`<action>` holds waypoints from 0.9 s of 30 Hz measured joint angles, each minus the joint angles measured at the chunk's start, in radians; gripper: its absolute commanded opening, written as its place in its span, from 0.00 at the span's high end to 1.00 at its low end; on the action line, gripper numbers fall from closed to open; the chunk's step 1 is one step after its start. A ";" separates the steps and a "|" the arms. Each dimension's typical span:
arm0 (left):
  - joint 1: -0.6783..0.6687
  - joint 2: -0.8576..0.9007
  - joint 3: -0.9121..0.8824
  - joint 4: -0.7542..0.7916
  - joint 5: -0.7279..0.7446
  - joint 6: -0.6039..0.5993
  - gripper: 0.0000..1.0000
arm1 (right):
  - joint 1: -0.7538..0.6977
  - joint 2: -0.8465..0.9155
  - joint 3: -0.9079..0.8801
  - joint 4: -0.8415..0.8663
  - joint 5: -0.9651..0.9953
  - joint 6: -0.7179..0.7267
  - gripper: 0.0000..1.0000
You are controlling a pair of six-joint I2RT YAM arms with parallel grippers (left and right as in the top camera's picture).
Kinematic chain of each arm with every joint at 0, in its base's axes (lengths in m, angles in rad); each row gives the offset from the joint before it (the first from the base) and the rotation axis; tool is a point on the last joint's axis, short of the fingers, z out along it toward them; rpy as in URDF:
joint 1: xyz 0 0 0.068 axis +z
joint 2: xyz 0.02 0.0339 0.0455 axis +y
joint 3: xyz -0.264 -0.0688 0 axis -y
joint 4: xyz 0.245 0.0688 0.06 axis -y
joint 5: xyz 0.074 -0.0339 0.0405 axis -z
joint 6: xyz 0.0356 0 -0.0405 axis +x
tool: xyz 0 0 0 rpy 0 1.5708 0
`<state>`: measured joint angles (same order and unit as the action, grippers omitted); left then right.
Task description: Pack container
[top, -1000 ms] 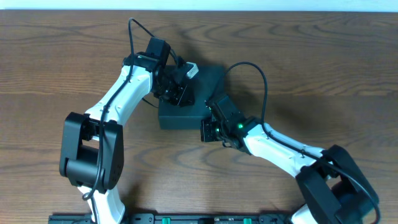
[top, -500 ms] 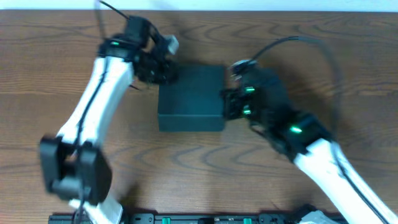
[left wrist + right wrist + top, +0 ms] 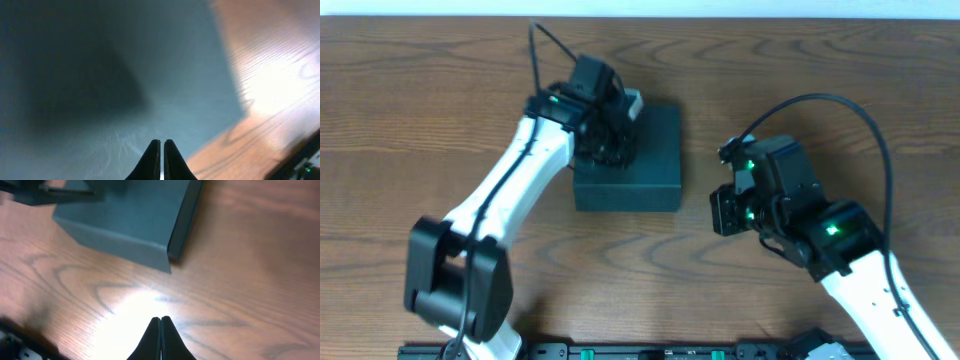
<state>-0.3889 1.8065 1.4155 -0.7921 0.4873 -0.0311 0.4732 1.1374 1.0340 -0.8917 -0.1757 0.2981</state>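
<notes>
The container (image 3: 638, 165) is a dark teal-black square box with its lid down, on the wooden table at centre. My left gripper (image 3: 612, 150) is over the box's left part, shut and empty; in the left wrist view its tips (image 3: 161, 146) hover just above the lid (image 3: 100, 75). My right gripper (image 3: 720, 212) is to the right of the box, apart from it, shut and empty. In the right wrist view its tips (image 3: 160, 322) hang over bare wood, with the box (image 3: 130, 220) ahead at upper left.
The wooden table (image 3: 840, 90) stretches all round the box. A dark rail (image 3: 620, 351) runs along the front edge. Black cables loop above each arm.
My left gripper has swung from beyond the box's top-left corner back over its left part. My right gripper has pulled away from the box's right side and now sits lower right of it.
</notes>
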 measured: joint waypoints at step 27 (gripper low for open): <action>0.013 0.003 -0.127 0.126 0.085 -0.022 0.94 | 0.229 0.440 -0.348 0.859 -0.007 0.257 0.98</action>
<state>-0.3756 1.8099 1.2881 -0.6659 0.5724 -0.0532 0.7025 1.5772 0.6857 -0.0326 -0.1829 0.5552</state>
